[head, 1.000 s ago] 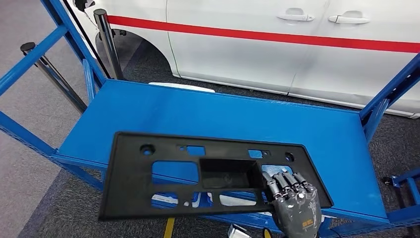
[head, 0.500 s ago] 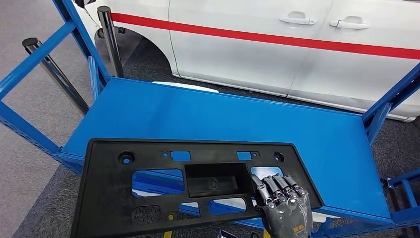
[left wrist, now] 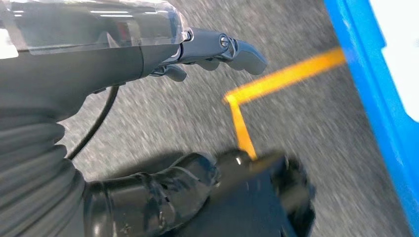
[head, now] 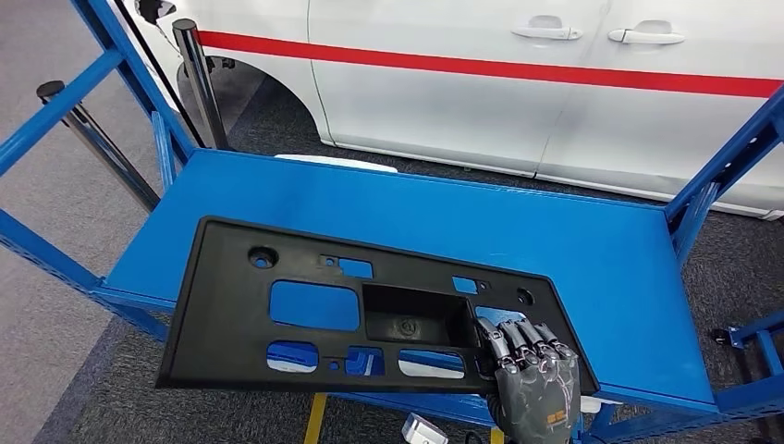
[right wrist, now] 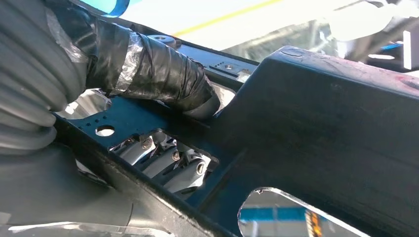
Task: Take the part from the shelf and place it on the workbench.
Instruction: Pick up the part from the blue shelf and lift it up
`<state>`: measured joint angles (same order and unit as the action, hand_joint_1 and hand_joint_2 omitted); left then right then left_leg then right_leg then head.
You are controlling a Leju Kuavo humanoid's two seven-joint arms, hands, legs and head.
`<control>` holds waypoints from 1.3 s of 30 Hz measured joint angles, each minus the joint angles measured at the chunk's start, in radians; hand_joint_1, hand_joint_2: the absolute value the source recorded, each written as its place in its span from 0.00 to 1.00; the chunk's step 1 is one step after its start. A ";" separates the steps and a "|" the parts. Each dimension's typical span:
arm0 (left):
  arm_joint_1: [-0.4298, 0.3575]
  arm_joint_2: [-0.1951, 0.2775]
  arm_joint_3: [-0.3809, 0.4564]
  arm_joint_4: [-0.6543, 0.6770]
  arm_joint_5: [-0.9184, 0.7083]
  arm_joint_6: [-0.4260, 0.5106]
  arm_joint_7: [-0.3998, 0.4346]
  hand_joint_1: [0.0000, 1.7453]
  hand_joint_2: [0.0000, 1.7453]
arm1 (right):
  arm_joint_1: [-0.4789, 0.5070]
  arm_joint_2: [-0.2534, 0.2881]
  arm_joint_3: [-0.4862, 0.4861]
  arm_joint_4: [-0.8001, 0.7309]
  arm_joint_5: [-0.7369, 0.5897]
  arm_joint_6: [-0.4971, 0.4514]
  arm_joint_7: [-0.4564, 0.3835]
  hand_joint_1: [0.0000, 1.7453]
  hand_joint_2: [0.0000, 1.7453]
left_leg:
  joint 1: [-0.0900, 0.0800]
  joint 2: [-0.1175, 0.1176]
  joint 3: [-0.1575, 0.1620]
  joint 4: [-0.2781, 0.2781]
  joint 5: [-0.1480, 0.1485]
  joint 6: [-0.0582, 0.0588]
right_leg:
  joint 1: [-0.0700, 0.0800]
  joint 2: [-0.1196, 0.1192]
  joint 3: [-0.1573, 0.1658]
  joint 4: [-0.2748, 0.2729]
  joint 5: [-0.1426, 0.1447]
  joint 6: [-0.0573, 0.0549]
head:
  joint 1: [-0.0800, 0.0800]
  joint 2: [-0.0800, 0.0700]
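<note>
1. Swinging over the blue bench [head: 592, 250], the black part [head: 231, 314] now sits higher and further in over the blue top than half a second ago, when its left end hung out over the floor; it is also tilted, left end up and away.
2. The right hand [head: 532, 375] keeps its hold at the part's right near edge, fingers [head: 518, 338] curled over the rim beside the central recess; in the right wrist view the fingers [right wrist: 163, 160] show through a cut-out, so the hold looks firm.
3. The left hand [left wrist: 217, 49] hangs over grey floor with a yellow line; it seems to hold nothing, though blur leaves that unsure.
4. The white car [head: 518, 83] behind has shifted only slightly, so the camera moved a little too.
5. Judged from this, the carry is nearly done; lowering the part flat onto the bench remains.
</note>
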<state>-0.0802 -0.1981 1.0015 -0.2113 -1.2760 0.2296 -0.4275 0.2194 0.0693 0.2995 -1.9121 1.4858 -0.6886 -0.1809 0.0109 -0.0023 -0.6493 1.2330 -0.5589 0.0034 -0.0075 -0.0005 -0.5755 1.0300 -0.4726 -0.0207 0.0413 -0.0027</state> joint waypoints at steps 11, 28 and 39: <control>-0.006 -0.005 0.001 0.000 -0.015 0.088 0.029 0.00 1.00 | -0.028 -0.033 0.103 0.028 -0.001 0.000 0.224 1.00 1.00 | -0.002 0.004 0.090 -0.227 0.098 0.046 | -0.001 0.001 -0.071 0.170 -0.110 0.041 | 0.002 0.000; -0.004 -0.010 0.001 0.000 -0.025 0.089 0.040 0.00 1.00 | -0.049 -0.053 0.132 0.046 -0.008 0.000 0.204 1.00 1.00 | -0.001 0.001 -0.023 0.042 -0.058 -0.005 | -0.002 -0.005 -0.008 -0.001 0.007 -0.004 | -0.001 0.000; -0.007 -0.012 0.001 0.000 -0.026 0.092 0.041 0.00 1.00 | -0.068 -0.054 0.142 0.077 -0.011 0.000 0.183 1.00 1.00 | -0.005 0.004 0.127 -0.224 0.066 0.038 | 0.001 -0.002 -0.048 0.040 0.006 0.038 | 0.000 0.000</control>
<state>-0.0869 -0.2105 1.0029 -0.2113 -1.3020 0.3212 -0.3862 0.1515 0.0149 0.4417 -1.8348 1.4753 -0.6889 0.0021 0.0057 0.0020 -0.5227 1.0088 -0.4932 0.0415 -0.0061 -0.0021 -0.6233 1.0696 -0.4671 0.0170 0.0409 -0.0027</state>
